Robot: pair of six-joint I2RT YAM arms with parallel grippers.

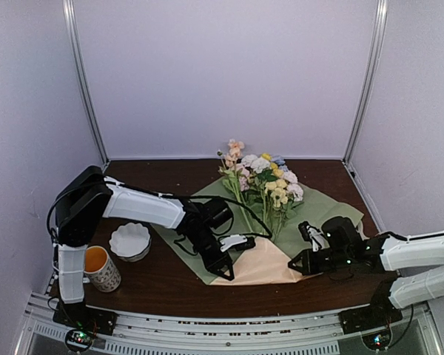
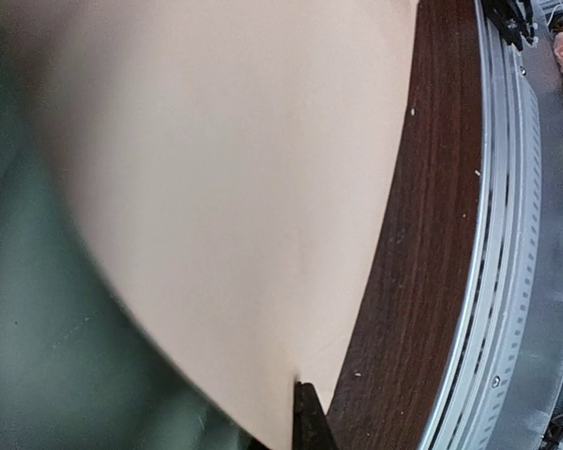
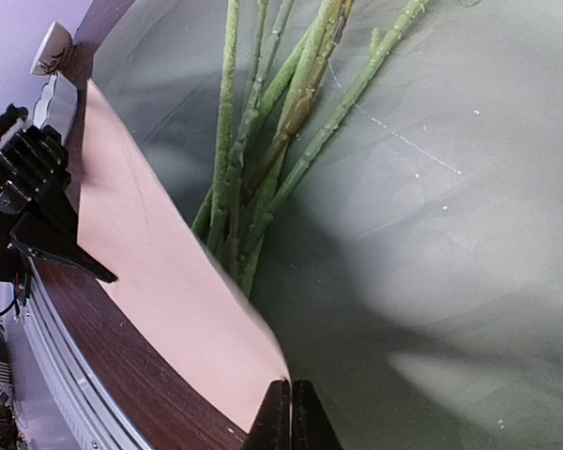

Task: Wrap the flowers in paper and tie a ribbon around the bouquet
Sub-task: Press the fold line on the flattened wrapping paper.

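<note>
Although both arms are engaged, the task stands at an early stage. Nearest, by the front edge of the table (image 1: 163, 292), the left gripper (image 1: 226, 272) is closed on the paper (image 1: 333, 211) at the left end of its turned-up peach flap (image 1: 263, 266). The right gripper (image 1: 294, 262) is slightly open at the flap's right corner, so the 2 have 1 near edge between them. Beyond the flap the paper lies flat, green side up. The flowers (image 1: 266, 185) rest on it, stems (image 3: 263, 178) toward the arms and uncovered, heads at the far corner. Done: flowers laid, 1 fold started. Left, in my judgement: rolling the paper round the stems, then tying; no ribbon is visible in any view. Room: the flap sits just beside the front edge, so margin there is slight. The white bowl (image 1: 129, 231) and cup (image 1: 102, 270) stand left of the paper, near but apart. Dark tabletop shows to the right and behind.
</note>
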